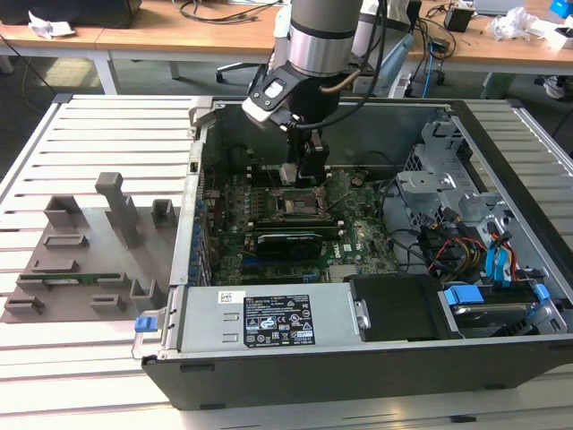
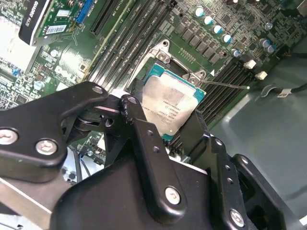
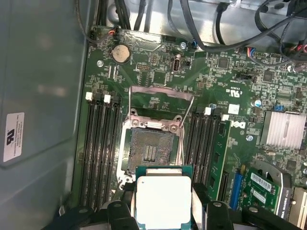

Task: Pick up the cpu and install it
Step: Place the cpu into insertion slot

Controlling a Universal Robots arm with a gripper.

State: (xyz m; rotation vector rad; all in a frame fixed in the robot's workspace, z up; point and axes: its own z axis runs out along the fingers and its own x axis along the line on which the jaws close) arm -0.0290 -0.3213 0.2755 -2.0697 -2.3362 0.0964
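Observation:
The cpu (image 3: 163, 196), a flat square chip with a silvery top plate and a thin green rim, sits between my gripper's fingers (image 3: 165, 213), which are shut on its two sides. It hangs just above the motherboard, beside the uncovered dark socket (image 3: 152, 148), whose metal load frame (image 3: 160, 93) is flipped back. In the second wrist view the cpu (image 2: 172, 108) is clamped by the black fingers (image 2: 133, 112), with the socket frame partly hidden under it. In the exterior view my gripper (image 1: 304, 170) reaches down into the open computer case over the socket (image 1: 300, 206).
Memory slots flank the socket, with a green stick (image 3: 218, 163) seated on one side. A silver heatsink (image 3: 285, 129) and loose cables (image 3: 216, 28) lie nearby. The case holds a power supply (image 1: 269, 322) and drive cage (image 1: 466, 224). A grey fixture plate (image 1: 89, 260) lies outside.

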